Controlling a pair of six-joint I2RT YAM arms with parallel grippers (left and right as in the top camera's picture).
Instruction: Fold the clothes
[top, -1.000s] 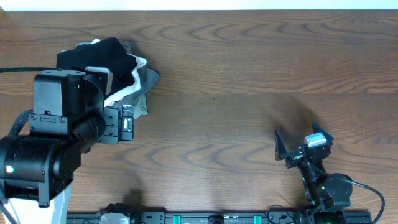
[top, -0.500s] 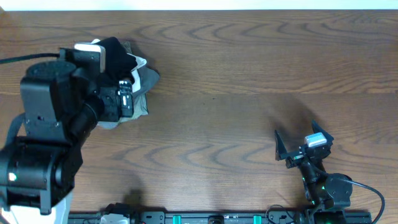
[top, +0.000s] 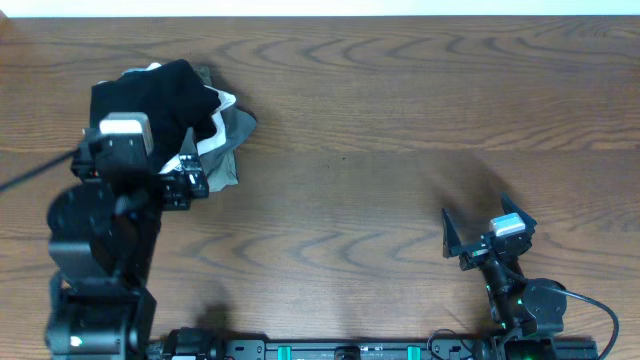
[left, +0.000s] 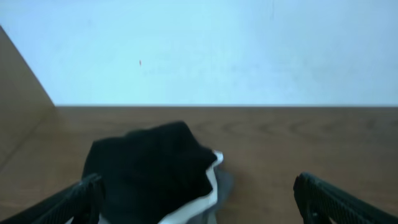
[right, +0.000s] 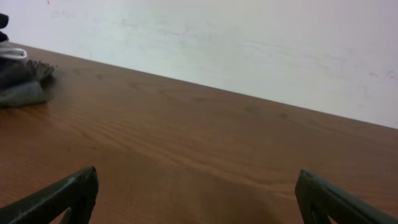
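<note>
While viewed from overhead, the black polo shirt (top: 160, 95) sits bunched on top of a small pile at the far left of the surface (top: 400, 120), over a white garment (top: 218, 128) and a grey garment (top: 240, 132). Left arm (top: 100, 230) stands on the near side of the pile, overlapping its edge. Right pincer (top: 485, 222) near right, well apart from the pile, fingers spread, nothing between them.

Left wrist: left pincer (left: 198, 183) wide apart, empty. Shirt lies ahead, slightly left of centre, white edge beneath it. Contact with the cloth not discernible, probably none.

Right wrist: fingers apart above bare wood. Pile at far left edge, distant.
</note>
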